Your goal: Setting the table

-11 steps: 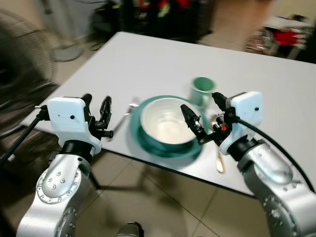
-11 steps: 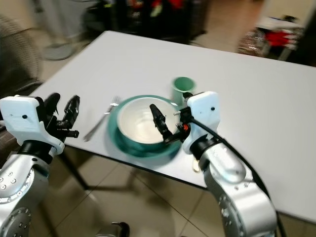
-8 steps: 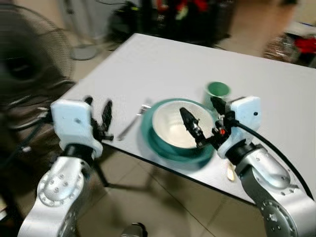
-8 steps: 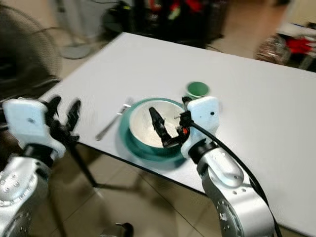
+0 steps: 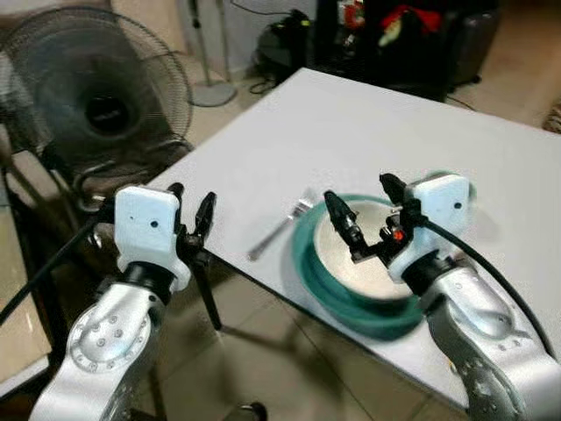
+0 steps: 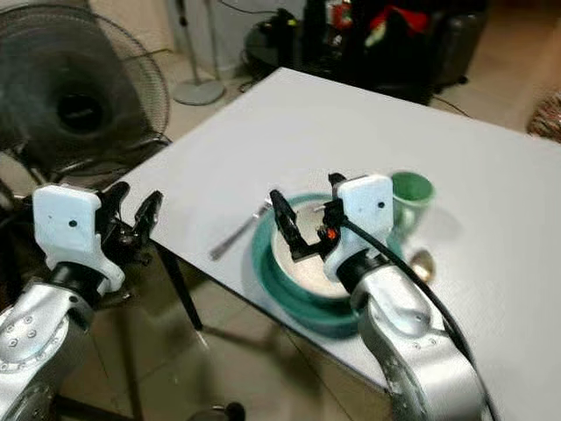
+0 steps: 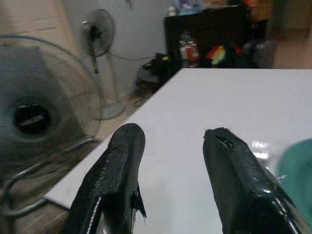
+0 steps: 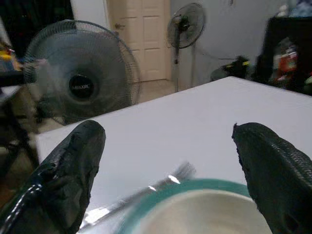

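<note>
A white bowl [image 5: 337, 259] sits in a teal plate [image 5: 314, 279] near the front edge of the white table [image 5: 368, 123]. A silver fork [image 5: 280, 226] lies just left of the plate. To the right stand a green mug [image 6: 412, 195] and a gold spoon [image 6: 422, 260]. My right gripper [image 5: 357, 187] hovers open and empty over the bowl's near side; its wrist view shows the fork [image 8: 146, 187] and the bowl [image 8: 204, 214] below. My left gripper [image 5: 191, 197] is open and empty, off the table's left corner.
A large floor fan [image 5: 96, 83] stands on the left, close to my left arm. Another fan [image 7: 97, 34] and dark cluttered shelves [image 6: 386, 35] lie beyond the table's far end. Tiled floor [image 5: 263, 360] runs below the table's front edge.
The whole picture has shifted as the camera turned left, bringing more of the floor fan into view. Both grippers hold the same open pose; nothing on the table has moved.
</note>
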`<state>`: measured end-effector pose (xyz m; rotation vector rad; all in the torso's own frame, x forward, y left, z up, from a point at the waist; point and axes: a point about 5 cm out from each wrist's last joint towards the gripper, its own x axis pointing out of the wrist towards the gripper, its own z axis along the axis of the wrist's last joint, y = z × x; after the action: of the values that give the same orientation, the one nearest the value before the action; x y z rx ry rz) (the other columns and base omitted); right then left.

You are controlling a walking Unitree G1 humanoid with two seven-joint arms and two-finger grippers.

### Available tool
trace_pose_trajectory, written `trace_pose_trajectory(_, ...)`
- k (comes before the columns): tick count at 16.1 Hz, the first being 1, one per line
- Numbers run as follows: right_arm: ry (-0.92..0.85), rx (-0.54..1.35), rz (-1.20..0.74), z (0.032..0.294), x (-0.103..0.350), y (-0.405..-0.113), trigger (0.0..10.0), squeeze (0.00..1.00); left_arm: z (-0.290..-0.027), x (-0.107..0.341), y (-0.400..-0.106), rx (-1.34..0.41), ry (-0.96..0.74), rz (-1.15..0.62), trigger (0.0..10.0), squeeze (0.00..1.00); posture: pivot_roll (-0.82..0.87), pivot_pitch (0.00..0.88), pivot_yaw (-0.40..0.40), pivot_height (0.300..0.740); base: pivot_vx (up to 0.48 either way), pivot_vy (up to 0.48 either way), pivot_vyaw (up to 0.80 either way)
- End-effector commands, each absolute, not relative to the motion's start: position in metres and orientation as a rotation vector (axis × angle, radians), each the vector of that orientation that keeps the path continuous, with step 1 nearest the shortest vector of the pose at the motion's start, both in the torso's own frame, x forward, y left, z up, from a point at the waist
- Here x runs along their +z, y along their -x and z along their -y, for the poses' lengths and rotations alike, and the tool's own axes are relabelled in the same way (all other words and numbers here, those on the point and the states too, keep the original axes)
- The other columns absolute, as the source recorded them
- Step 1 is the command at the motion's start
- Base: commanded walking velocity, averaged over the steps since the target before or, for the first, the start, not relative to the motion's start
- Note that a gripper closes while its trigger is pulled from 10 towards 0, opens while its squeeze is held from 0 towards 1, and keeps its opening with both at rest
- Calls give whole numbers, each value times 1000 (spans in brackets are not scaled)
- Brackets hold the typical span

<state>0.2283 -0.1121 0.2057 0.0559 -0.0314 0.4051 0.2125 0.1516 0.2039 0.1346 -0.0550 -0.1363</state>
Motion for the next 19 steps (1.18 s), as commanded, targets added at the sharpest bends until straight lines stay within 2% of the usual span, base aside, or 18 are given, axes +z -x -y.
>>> trace_pose_trajectory(1,-61,387,31,116,204,-228,10000,1000,-151,204,-211,-142,-132,56,10000,0,-47,14,20,740,0,0,800)
trace_pose_trajectory(5,-59,382,17,113,201,-230,10000,1000,-153,205,-212,-138,-114,58,10000,0,-44,8,18,740,0,63,800)
trace_pose_trajectory(6,-63,384,15,113,201,-230,10000,639,-153,205,-212,-139,-115,57,10000,0,-42,8,18,740,0,285,800)
trace_pose_trajectory(7,-67,384,11,112,201,-231,10000,0,-155,205,-213,-126,-114,55,10000,0,-42,7,18,740,0,319,800)
trace_pose_trajectory(11,-96,397,-2,108,199,-231,10000,0,-156,203,-214,-126,-120,46,10000,0,-41,10,20,740,0,318,714)
trace_pose_trajectory(15,-170,367,-31,109,195,-232,10000,0,-157,204,-215,-133,-125,43,10000,0,-36,10,21,740,0,318,0)
trace_pose_trajectory(19,-85,284,-41,114,192,-239,10000,0,-157,204,-216,-134,-128,42,10000,0,-34,10,22,740,0,319,0)
